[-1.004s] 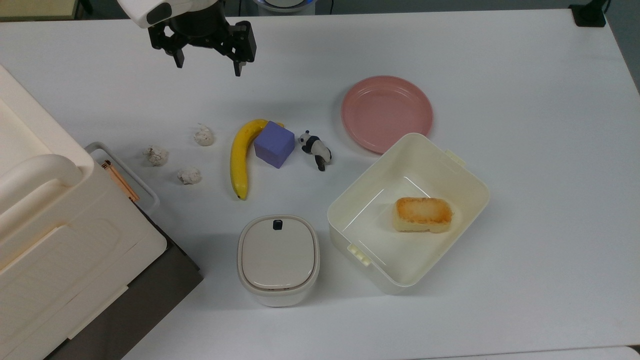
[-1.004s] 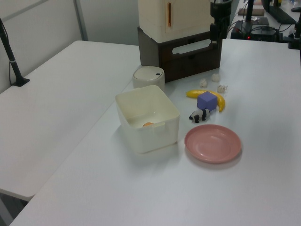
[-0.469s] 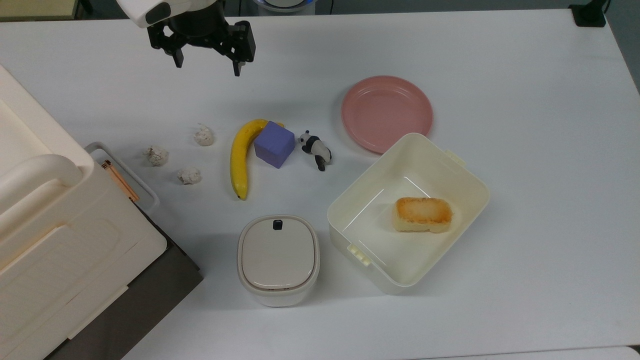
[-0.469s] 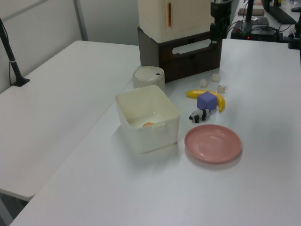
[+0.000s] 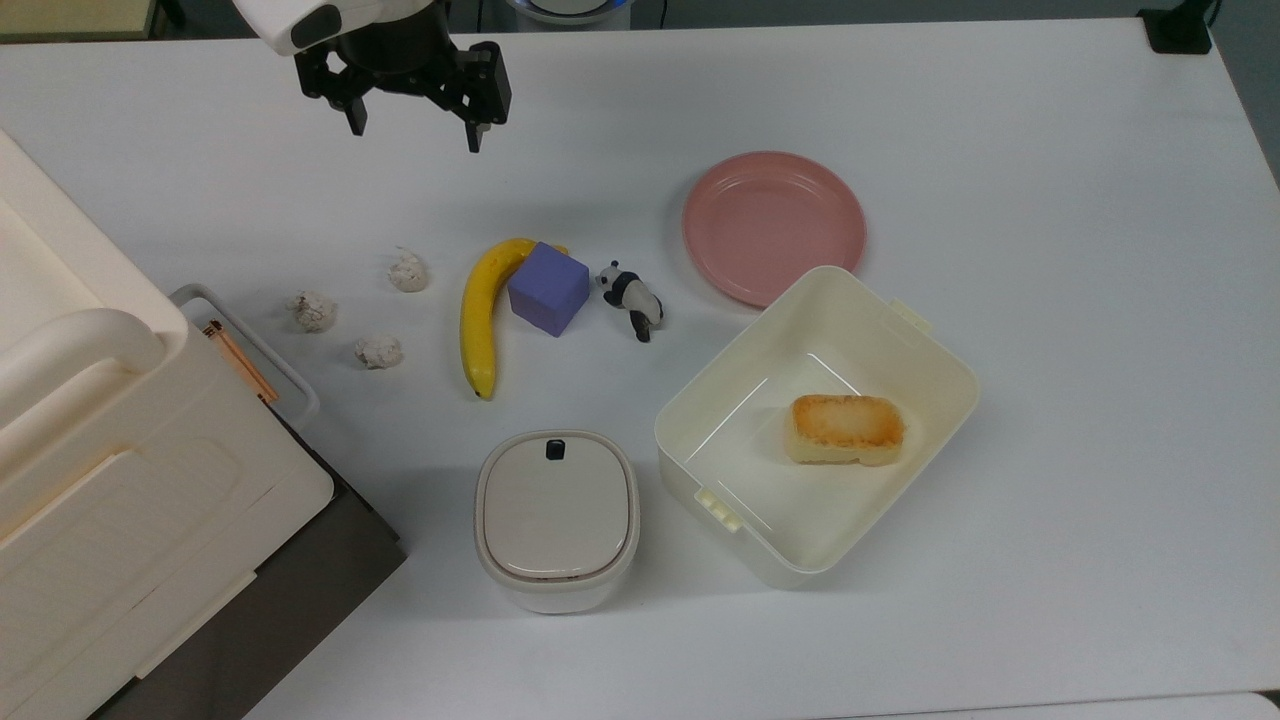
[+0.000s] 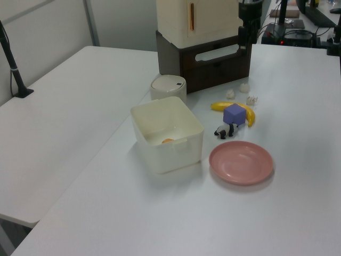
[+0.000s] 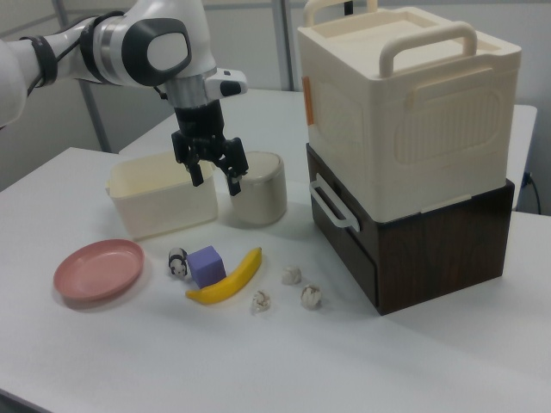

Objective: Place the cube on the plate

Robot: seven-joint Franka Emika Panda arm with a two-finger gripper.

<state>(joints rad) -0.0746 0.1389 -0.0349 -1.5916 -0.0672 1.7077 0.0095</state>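
Currently, ref. the small matte purple-blue cube (image 5: 547,289): yellow banana (image 5: 483,312) touching one side, toy panda (image 5: 631,298) just beside the other, round pink plate (image 5: 773,226) beyond. Black two-finger gripper (image 5: 413,138) hovers farther off, fingers apart, empty. Risk: a descending finger may strike the banana/panda, shifting the cube.

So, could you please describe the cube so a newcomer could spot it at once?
Find the yellow banana mid-table in the top view. The cube sits against its inner curve, with a toy panda on its other side. It is the one purple-blue block.

No legible text, labels or nos.
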